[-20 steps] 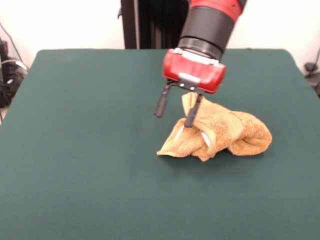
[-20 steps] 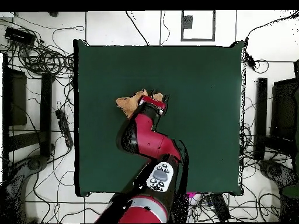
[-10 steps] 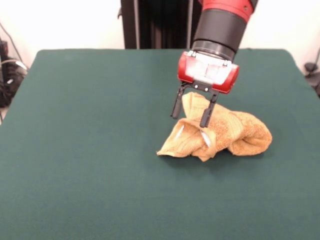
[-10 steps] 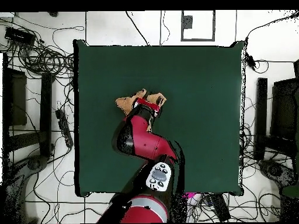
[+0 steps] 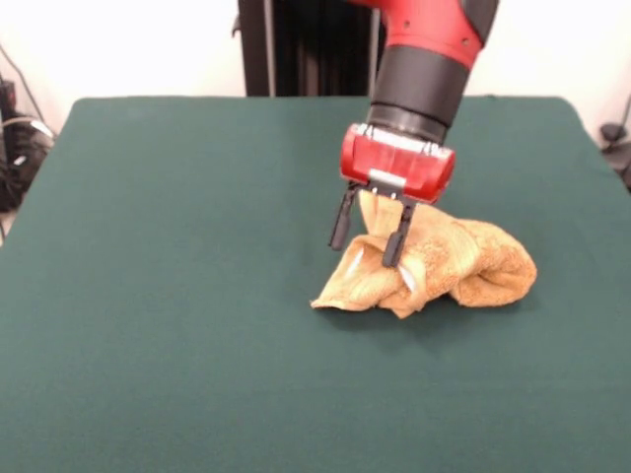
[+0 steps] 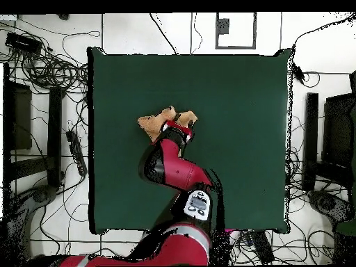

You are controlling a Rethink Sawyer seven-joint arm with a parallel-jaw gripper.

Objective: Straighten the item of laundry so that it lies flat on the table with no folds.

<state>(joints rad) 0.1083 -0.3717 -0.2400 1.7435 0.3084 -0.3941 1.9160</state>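
The golden-orange towel (image 5: 444,266) lies crumpled in a folded heap on the dark green table (image 5: 177,246), right of centre in the front view. A white label shows in its front folds. My gripper (image 5: 367,244) is open, its two black fingers straddling the raised left part of the heap, fingertips still above the folds. In the overhead view the towel (image 6: 149,124) pokes out from under the red arm, and the gripper (image 6: 175,131) sits over it, its fingertips showing just beyond its red body.
Cables and stands lie on the floor round the table (image 6: 236,90) in the overhead view. A black post (image 5: 296,44) stands behind the table's far edge.
The gripper has shifted back a little to the left and sunk lower over the towel's raised fold. The towel keeps its shape.
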